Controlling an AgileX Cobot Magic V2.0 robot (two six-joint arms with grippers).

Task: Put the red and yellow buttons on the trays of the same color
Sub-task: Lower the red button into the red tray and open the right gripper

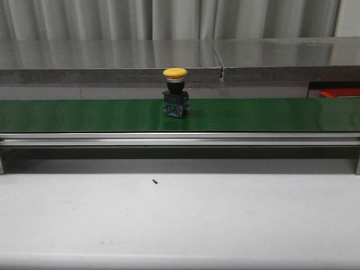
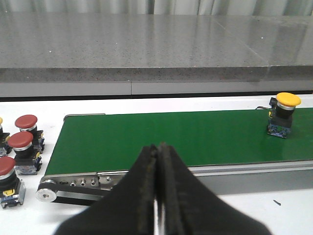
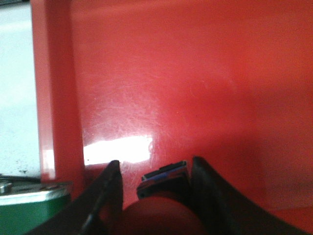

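A yellow mushroom-capped push button (image 1: 175, 91) stands upright mid-length on the green conveyor belt (image 1: 84, 115) toward its far edge, the left end effector (image 2: 157, 152) clenched empty near the belt's end, the right end effector (image 3: 155, 171) grasping a red-capped push button (image 3: 161, 205) above the glossy red plastic tray (image 3: 195, 88) — near one tray wall.

Yellow-capped button (image 1: 175, 91), green belt (image 1: 84, 115), red tray (image 3: 195, 88)

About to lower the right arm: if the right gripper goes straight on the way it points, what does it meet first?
The floor of the red tray. The right gripper points down into it with a red button between its fingers; how far off the floor lies is unclear.
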